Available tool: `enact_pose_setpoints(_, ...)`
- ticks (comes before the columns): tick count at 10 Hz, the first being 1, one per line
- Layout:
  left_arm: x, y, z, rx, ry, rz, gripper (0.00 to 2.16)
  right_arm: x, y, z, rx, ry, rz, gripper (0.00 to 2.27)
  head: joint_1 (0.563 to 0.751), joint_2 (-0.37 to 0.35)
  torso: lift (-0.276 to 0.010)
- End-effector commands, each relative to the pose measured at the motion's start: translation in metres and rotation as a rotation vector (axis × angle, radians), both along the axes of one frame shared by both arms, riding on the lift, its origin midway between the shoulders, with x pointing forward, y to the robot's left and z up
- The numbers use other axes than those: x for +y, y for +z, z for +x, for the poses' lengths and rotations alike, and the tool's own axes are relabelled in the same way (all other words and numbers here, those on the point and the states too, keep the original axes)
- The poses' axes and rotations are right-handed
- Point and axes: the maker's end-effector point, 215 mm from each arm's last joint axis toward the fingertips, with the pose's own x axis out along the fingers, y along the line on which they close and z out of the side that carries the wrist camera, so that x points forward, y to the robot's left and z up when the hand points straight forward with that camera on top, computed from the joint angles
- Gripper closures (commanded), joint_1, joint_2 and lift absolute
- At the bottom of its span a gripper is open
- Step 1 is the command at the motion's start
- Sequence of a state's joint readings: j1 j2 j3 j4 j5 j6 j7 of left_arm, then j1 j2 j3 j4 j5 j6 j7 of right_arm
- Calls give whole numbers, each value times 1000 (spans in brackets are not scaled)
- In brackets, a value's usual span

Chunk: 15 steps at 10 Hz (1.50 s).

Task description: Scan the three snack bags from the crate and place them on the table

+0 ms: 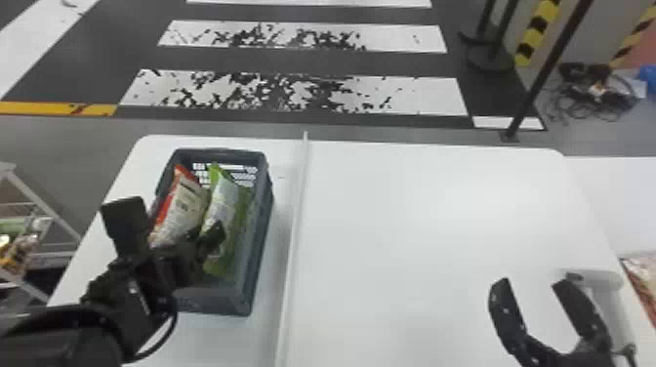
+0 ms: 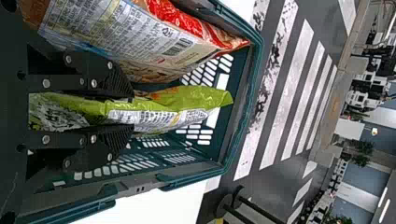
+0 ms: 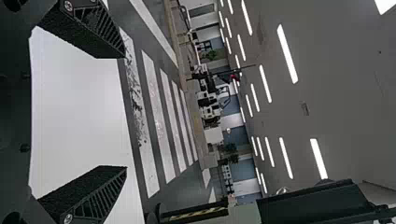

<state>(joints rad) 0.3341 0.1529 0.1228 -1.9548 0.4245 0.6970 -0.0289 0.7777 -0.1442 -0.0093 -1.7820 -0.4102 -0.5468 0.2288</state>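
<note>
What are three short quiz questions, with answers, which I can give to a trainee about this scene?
1. Multiple choice: what is between the fingers of the left gripper?
a) the red-and-white bag
b) the green bag
c) nothing
2. True or false: the right gripper is open, with no bag between its fingers.
3. Fill in: the crate stands toward the robot's ____ side of the table.

Key: 1. b; 2. true; 3. left

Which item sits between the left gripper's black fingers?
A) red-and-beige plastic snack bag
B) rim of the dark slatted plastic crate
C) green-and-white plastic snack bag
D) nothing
C: the green-and-white snack bag runs between the left gripper's two fingers, one along each side.
</note>
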Motion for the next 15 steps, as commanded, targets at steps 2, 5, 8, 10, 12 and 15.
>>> enact_pose_setpoints(2,6,18,-1,-50,29,10,1629,-3,3,-1,-12,-4,18,76,695,5,-37)
enact_pose_setpoints(5,9,54,-5,-154,35,29,1629,-5,5,-1,-16,-8,19,76,695,9,-37)
enact_pose_setpoints(8,5,109,-16,-262,22,59,1629,-8,10,0,-36,-18,17,76,695,7,-37)
enact_pose_setpoints(10,-16,168,-32,-356,-24,40,1629,-19,7,4,-32,-39,14,76,695,-6,-37)
enact_pose_setpoints(12,-53,198,-41,-409,-121,-101,1629,-31,8,5,-33,-77,15,76,695,-65,-37)
enact_pose_setpoints(15,-121,179,-54,-376,-275,-264,1629,-49,11,6,-36,-122,5,76,695,-184,-37)
